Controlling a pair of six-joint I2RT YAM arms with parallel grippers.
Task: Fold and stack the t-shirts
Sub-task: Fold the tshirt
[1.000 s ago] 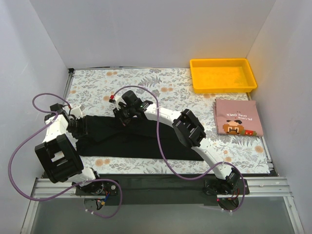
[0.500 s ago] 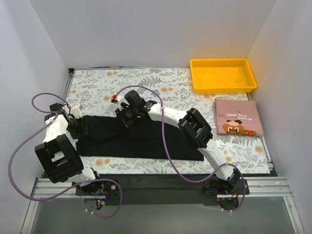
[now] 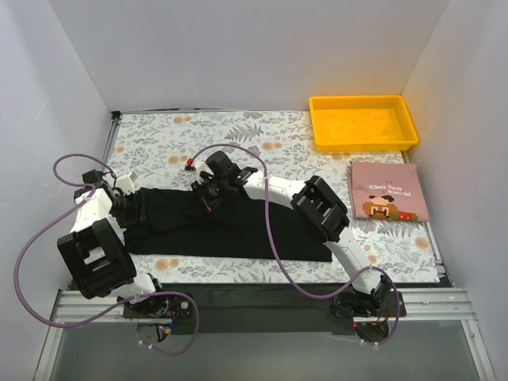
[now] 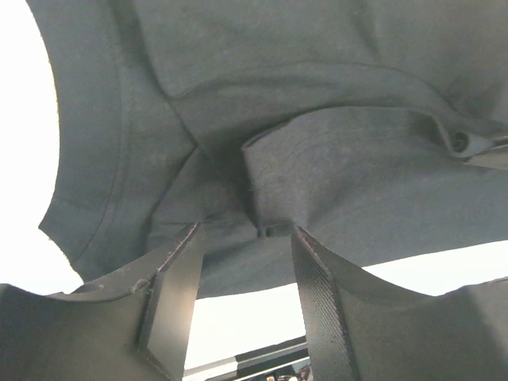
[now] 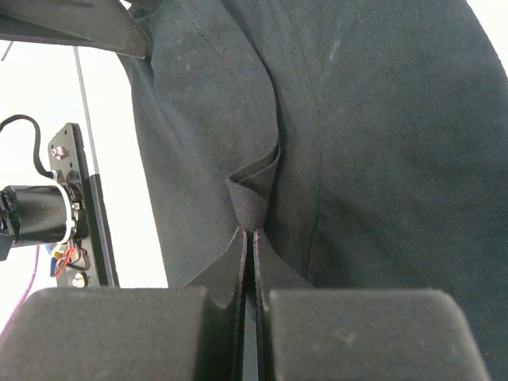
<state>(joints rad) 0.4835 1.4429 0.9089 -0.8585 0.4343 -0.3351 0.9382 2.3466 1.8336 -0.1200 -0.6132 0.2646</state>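
At the left end of the black t-shirt (image 3: 238, 230), laid as a long band across the near half of the table (image 3: 159, 135), the left gripper (image 4: 246, 230) is seen with jaws spread and a bunched fold just at their tips, so that end could be missed if a lift is begun before cloth is caught. Further right, around the middle of the band's width, a thin ridge of cloth is pinched between the pressed-together jaws of the right gripper (image 5: 254, 234). So small a bite could be pulled free by the drag of the loose right end.
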